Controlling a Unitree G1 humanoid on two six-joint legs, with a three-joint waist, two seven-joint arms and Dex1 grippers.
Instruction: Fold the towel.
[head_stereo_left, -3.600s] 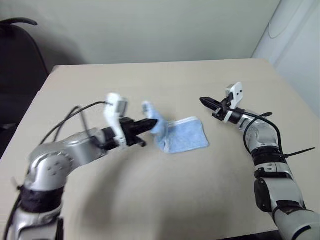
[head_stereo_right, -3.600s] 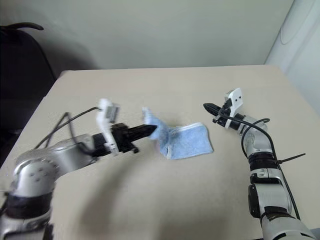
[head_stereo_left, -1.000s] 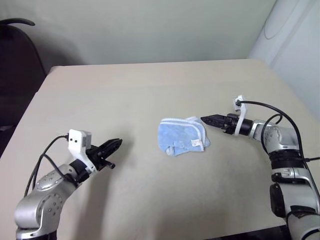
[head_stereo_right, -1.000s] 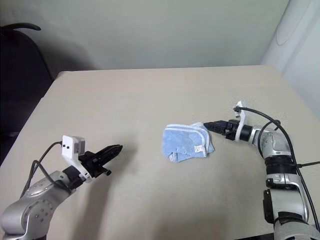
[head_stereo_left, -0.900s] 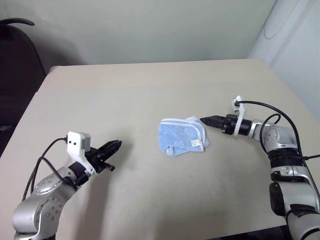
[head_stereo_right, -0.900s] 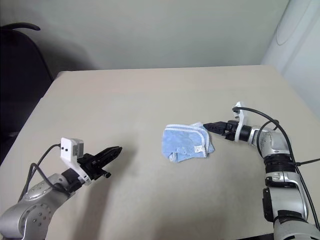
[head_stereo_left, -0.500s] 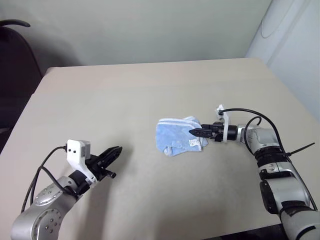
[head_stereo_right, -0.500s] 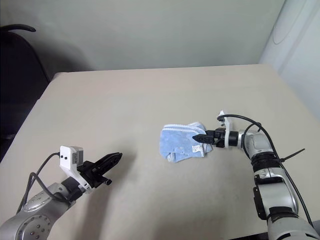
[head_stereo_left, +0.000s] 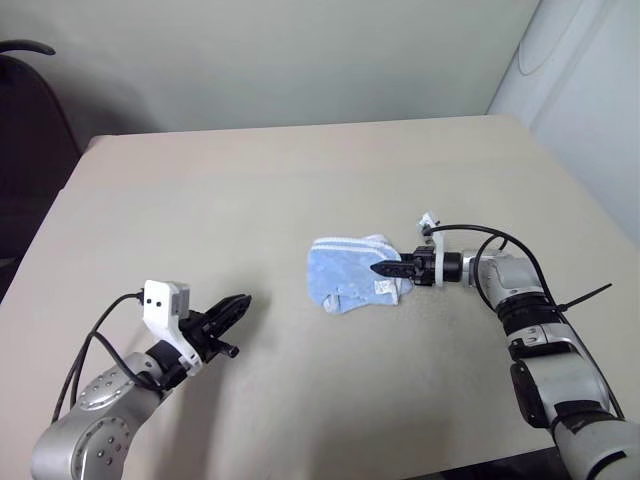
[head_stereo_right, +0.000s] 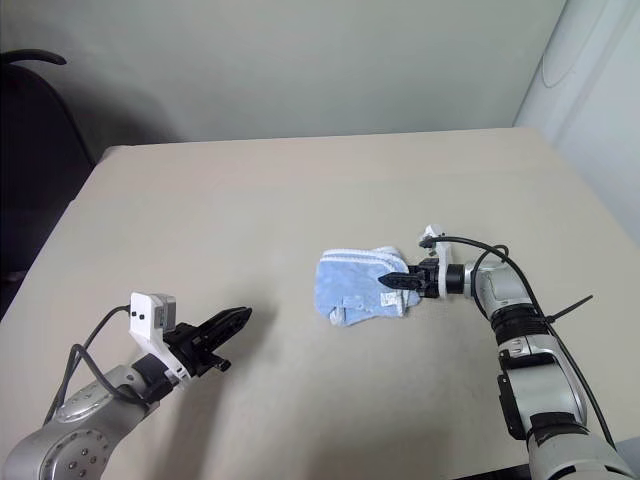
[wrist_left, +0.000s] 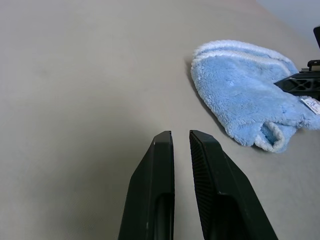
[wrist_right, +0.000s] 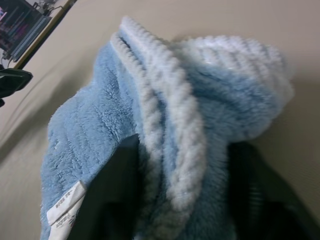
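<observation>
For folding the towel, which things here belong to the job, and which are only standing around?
Belong to the job:
- towel
- right tool, open around the towel's edge
- left tool, away from it
- table

Only standing around:
- dark chair

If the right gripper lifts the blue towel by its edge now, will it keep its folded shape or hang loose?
The towel lies bunched in soft rounded folds, so it would likely droop and unfold. Its fluffy pile suggests it is light and gives grip rather than slipping. The right gripper has its fingers on either side of the thick white edging, so probably several layers would rise together.
</observation>
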